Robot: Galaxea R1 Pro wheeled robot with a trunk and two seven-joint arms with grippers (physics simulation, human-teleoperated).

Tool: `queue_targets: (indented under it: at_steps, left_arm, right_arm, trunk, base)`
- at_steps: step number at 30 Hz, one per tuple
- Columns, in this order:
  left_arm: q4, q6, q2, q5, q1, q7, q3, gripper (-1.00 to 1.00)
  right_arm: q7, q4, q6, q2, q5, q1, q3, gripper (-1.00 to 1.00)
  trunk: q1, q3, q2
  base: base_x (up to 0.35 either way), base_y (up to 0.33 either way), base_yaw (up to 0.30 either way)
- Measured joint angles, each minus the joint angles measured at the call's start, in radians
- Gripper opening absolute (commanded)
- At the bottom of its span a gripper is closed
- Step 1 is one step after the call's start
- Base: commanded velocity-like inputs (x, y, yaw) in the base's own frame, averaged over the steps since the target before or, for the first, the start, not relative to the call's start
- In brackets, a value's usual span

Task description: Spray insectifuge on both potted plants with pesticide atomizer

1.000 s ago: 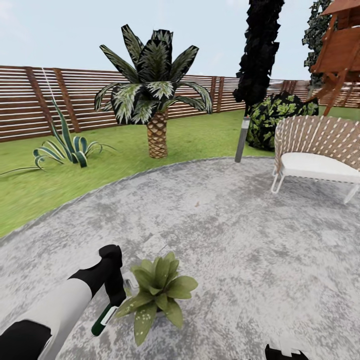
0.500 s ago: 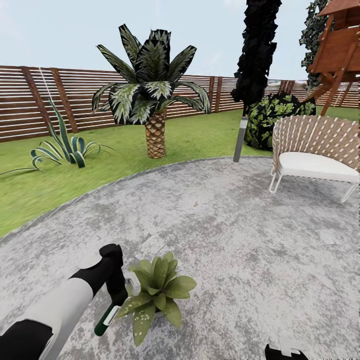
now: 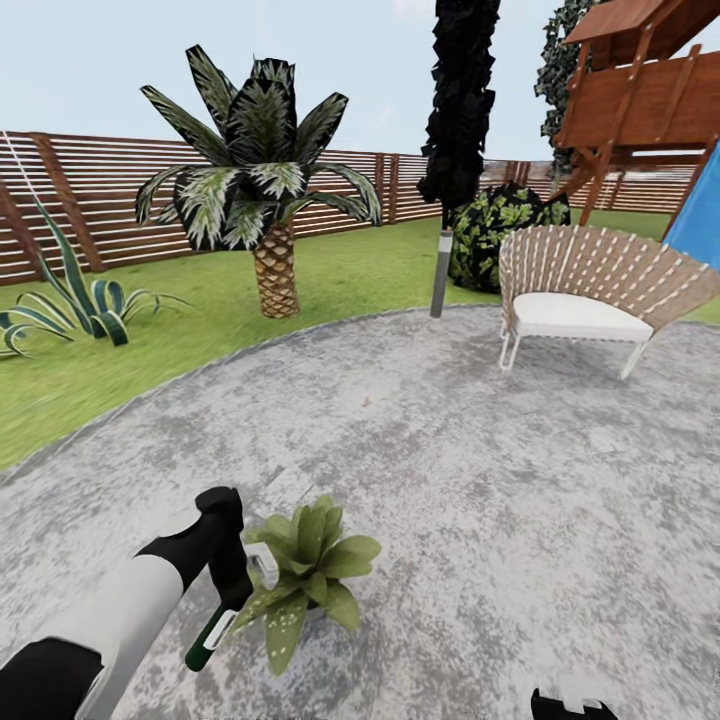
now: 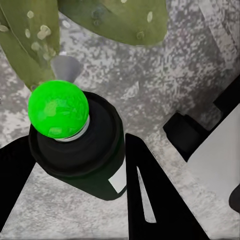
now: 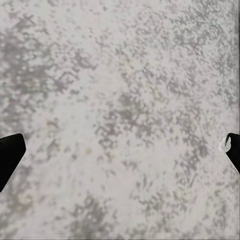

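Now spraying beside the plant
Left hand point(image 4: 70, 165) clamps the pesticide atomizer point(image 4: 82, 150), white label unreadable, touching potted plant point(image 3: 305, 570) on the patio point(image 3: 480, 470); right hand point(image 5: 120, 150) fingers apart.

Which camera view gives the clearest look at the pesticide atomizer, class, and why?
The left wrist view: the pesticide atomizer looms large between the left hand's fingers, its bright green nozzle aimed at the potted plant's speckled leaves. In the head view it is a small dark bottle beside the plant. The right wrist view looks at the grey patio.
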Motion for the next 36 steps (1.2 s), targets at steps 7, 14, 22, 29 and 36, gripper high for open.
queue_targets:
  at_steps: [7, 14, 22, 29, 36]
  left_arm:
    - [0.0, 0.047, 0.0, 0.004, -0.003, 0.0, 0.0, -1.0]
    - [0.0, 0.048, 0.07, -0.006, -0.057, -0.038, -0.003, -1.0]
    - [0.0, 0.049, 0.085, -0.006, -0.067, -0.063, -0.006, -1.0]
    - [0.0, 0.05, 0.073, -0.006, -0.062, -0.064, -0.011, -1.0]
    - [0.0, 0.051, 0.072, -0.006, -0.064, -0.065, -0.01, -1.0]
  right_arm:
    - [0.0, 0.0, 0.0, 0.001, 0.0, 0.0, 0.0, 1.0]
    - [0.0, 0.0, 0.0, 0.003, 0.0, 0.0, 0.002, 1.0]
    - [0.001, 0.0, 0.0, 0.003, 0.0, 0.0, 0.002, 1.0]
    - [0.001, 0.0, 0.001, 0.002, 0.0, 0.0, 0.001, 1.0]
    - [0.002, 0.0, 0.001, 0.002, 0.0, 0.0, 0.001, 1.0]
  trunk:
    - [0.0, 0.0, 0.0]
    - [0.0, 0.0, 0.0]
    - [0.0, 0.0, 0.0]
    - [0.0, 0.002, 0.0]
    - [0.0, 0.005, 0.0]
  base:
    - [-0.009, 0.334, -0.115]
    - [0.0, 0.22, 0.0]
    - [-0.039, 0.061, 0.0]
    - [-0.016, 0.293, -0.15]
    - [-0.07, 0.312, -0.253]
